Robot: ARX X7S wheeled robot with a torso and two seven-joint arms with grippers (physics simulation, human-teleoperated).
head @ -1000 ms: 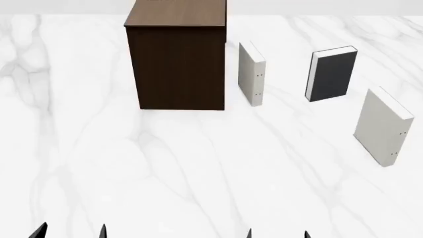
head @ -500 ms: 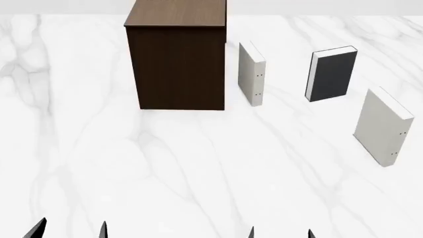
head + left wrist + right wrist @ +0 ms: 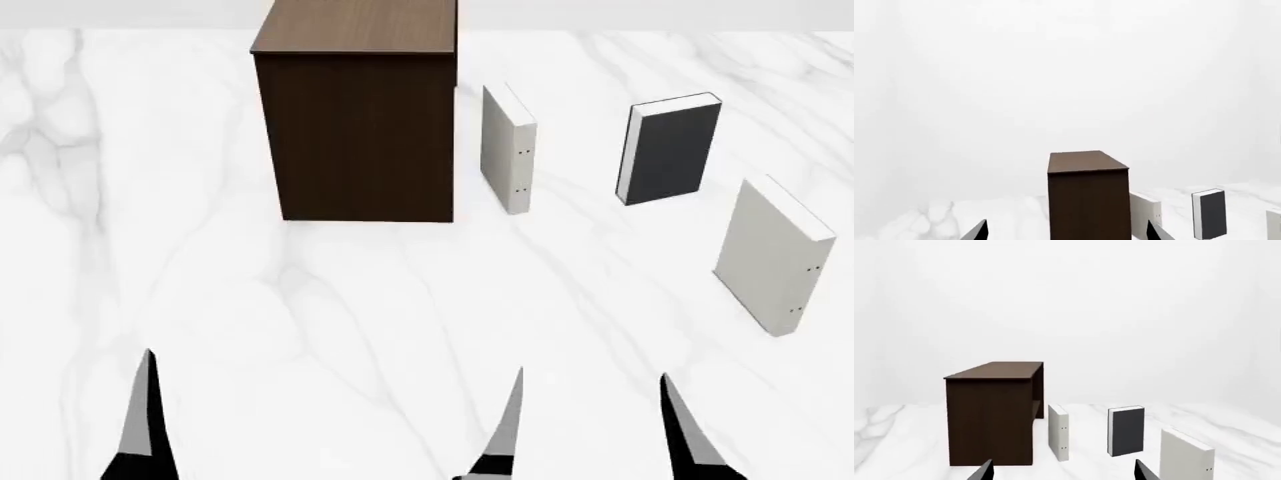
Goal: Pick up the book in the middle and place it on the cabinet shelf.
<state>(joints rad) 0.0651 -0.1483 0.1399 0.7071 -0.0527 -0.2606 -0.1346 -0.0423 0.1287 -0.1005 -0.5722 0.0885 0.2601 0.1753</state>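
White marble worktop (image 3: 334, 330) runs out under a plain pale wall. On it the cabinet (image 3: 358, 120) stands tall and dark brown, its lighter top bare. Just to its right a cream book (image 3: 507, 148) stands upright. Further right, apart from it, the book (image 3: 670, 148) stands upright too, dark grey cover toward us, white page edges showing at one side. A second cream book (image 3: 774, 255) stands nearer, to the right, turned at an angle.

Low in the head view, the right hand (image 3: 594, 420) has its dark fingers spread wide, with nothing between them. The left hand (image 3: 1064, 231) shows both finger tips in its wrist view, also set wide and holding nothing. Both hands are well short of the books.
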